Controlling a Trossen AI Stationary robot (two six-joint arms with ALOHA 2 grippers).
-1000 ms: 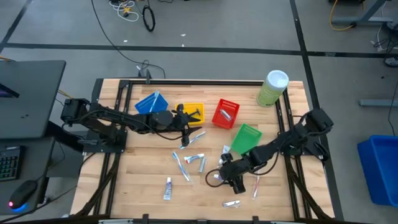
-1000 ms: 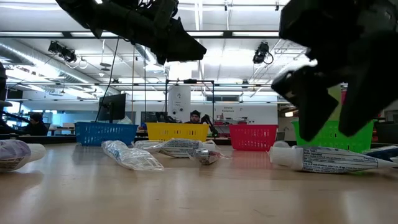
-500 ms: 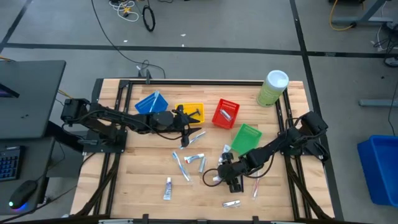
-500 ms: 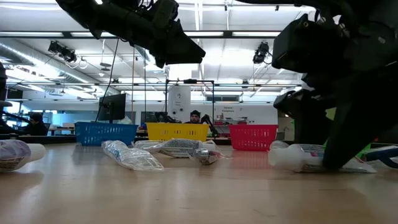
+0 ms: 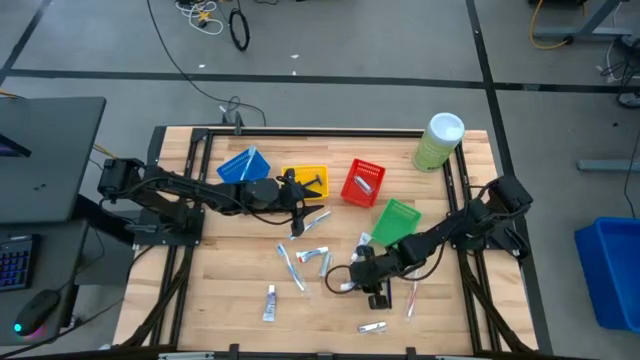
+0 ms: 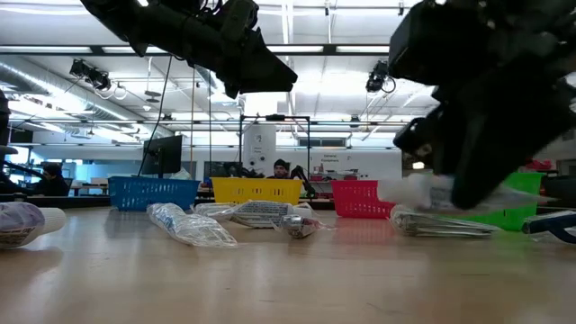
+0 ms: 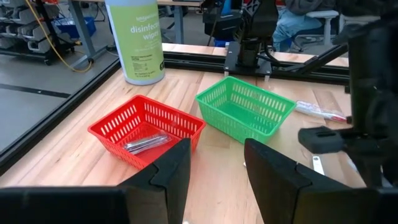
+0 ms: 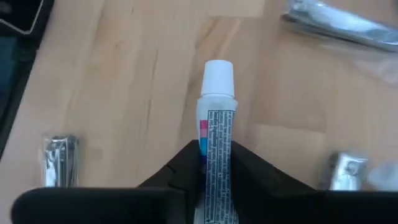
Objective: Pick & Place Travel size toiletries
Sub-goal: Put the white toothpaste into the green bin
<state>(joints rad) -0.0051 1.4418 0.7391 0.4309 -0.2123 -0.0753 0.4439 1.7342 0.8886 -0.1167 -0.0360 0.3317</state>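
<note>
My right gripper [image 8: 214,165] is clamped on the white-capped tube [image 8: 215,124], cap poking out past my fingertips.

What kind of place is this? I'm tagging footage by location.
Probably a robotics lab or workshop: a bare concrete floor with loose cables, industrial ceiling lights, and a desk with a keyboard beside the table.

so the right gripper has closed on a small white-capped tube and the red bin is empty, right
Not quite: the red bin is not empty. The left wrist view shows a silvery packet lying in it. The right gripper is indeed closed on the white-capped tube.
</note>
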